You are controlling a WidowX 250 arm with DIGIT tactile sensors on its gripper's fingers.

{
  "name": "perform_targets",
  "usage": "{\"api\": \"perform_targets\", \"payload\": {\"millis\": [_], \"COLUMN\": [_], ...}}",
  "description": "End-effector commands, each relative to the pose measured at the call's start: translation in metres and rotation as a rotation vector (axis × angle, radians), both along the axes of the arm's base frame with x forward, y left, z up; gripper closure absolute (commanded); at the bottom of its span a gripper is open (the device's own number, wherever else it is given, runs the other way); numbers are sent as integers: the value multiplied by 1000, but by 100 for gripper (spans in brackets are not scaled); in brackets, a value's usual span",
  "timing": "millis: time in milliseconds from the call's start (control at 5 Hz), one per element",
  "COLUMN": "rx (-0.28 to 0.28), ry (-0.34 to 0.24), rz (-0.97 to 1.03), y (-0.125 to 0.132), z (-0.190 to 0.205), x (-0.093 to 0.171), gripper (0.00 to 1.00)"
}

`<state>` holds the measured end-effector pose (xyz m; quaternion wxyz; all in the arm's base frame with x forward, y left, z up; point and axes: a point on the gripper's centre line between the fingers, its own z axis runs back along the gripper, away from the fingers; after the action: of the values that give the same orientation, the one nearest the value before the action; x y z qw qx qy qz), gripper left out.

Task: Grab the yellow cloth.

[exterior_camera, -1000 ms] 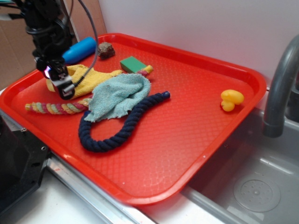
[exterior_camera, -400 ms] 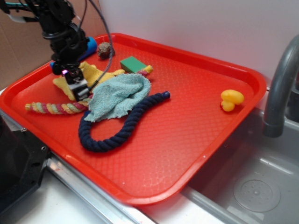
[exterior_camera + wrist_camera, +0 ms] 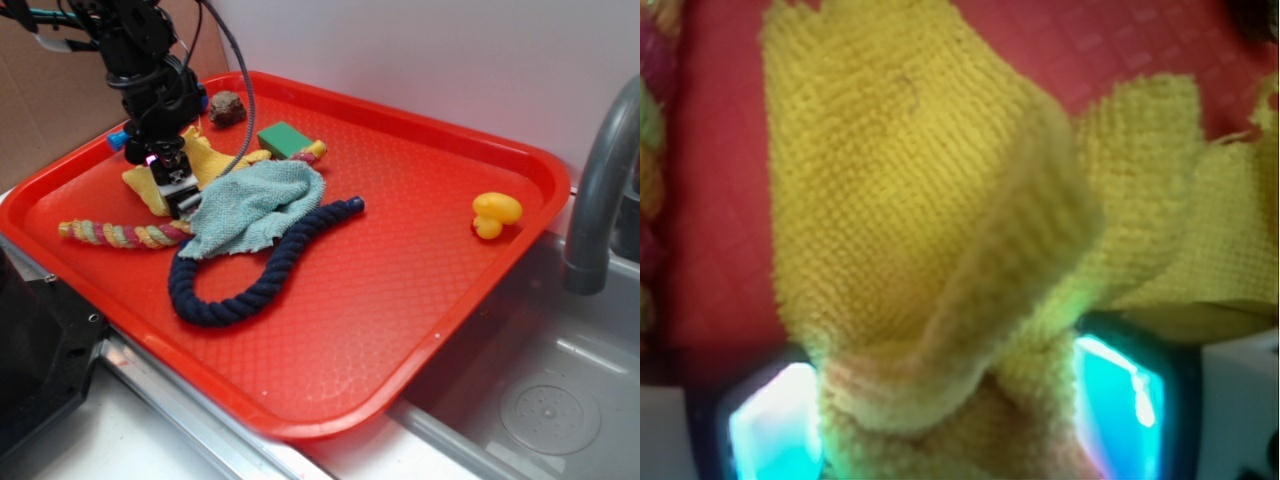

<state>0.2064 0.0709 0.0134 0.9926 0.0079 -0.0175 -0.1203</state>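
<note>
Wrist view: fills with the yellow cloth (image 3: 940, 230), a ridge of it bunched up and running down between the two glowing fingertips (image 3: 1120, 385) at the bottom edge.
Yellow cloth: crumpled near the tray's back-left corner in the exterior view (image 3: 215, 160), one strip reaching toward the green block, its near edge tucked under the teal cloth.
Gripper (image 3: 178, 195): pointing down onto the cloth's near-left part; jaws closed in on a fold of yellow cloth, pinched between them.
Teal cloth (image 3: 255, 205): spread just right of the gripper, overlapping the yellow cloth and draped over the dark rope.
Green block (image 3: 283, 138): behind the teal cloth, beside the yellow strip's tip.
Dark blue rope (image 3: 250, 275): looped on the tray toward the middle-front, one end poking out right of the teal cloth.
Striped rope (image 3: 120, 234): lying along the tray's left side, one end at the gripper.
Brown lump (image 3: 227, 107): close to the back rim.
Rubber duck (image 3: 494, 213): alone near the tray's right edge, well apart from the cloths.
Red tray (image 3: 420, 270): carrying all of it, beside a sink (image 3: 545, 400) and a grey tap (image 3: 600, 190).
</note>
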Motion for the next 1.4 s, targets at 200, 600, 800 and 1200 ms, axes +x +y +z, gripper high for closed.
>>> {"api": "perform_targets", "payload": {"millis": [200, 600, 800, 1200], "rx": [65, 140, 207, 77], "ry": [-18, -19, -21, -106], "rz": [179, 322, 361, 210], "y": [22, 20, -12, -99], "z": [27, 84, 128, 213], "x": [-26, -44, -29, 28], "gripper": [100, 100, 100, 100]}}
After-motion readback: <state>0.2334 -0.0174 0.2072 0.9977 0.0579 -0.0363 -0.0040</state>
